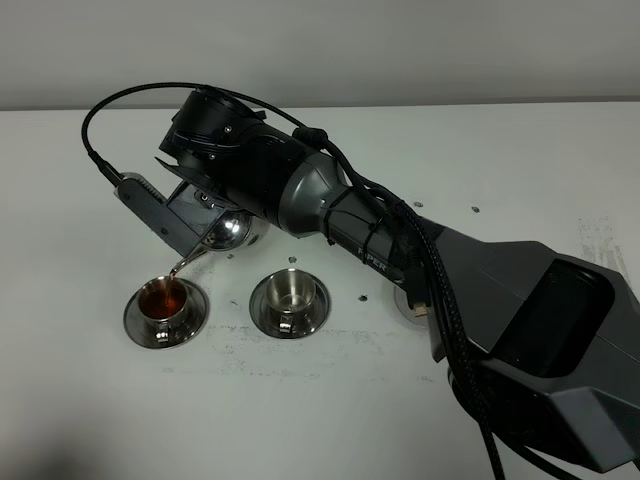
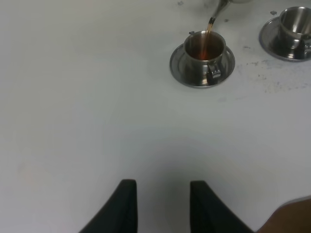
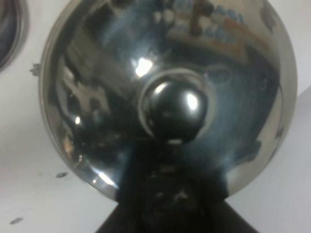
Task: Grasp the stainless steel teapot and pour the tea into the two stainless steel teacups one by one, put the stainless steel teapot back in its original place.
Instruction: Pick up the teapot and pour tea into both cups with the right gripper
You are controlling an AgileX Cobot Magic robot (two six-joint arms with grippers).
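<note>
- Right hand (image 1: 195,215): clenched on the teapot (image 1: 232,232). The exact grip point is hidden behind the hand.
- Teapot: held clear of the tabletop (image 1: 80,400), just behind the filled cup (image 1: 165,298) and higher than it. The body is tilted, with the spout (image 1: 190,262) as its lowest part.
- Spout: the tip stands right over the filled cup's rim.
- Tea (image 2: 209,30): a thin brown stream runs from the spout into the filled cup. The tea already in that cup is reddish brown.
- Filled cup: upright on its saucer (image 1: 197,318), and the teapot does not touch it.
- Empty cup (image 1: 289,292): upright on a second saucer (image 1: 257,304), beside the filled cup on the side where the right arm (image 1: 330,205) comes in. The two saucers are near each other but apart. The inside of this cup shows bare steel.
- Right wrist view: the teapot's shiny dome fills the picture, with the lid knob (image 3: 175,109) near the middle. The hand shows as a dark mass against the dome's edge.
- Left hand (image 2: 163,187): released and grasping no object. Its fingers (image 2: 127,206) stand apart with bare tabletop between them. It is well apart from the filled cup, on the side away from the empty cup.
</note>
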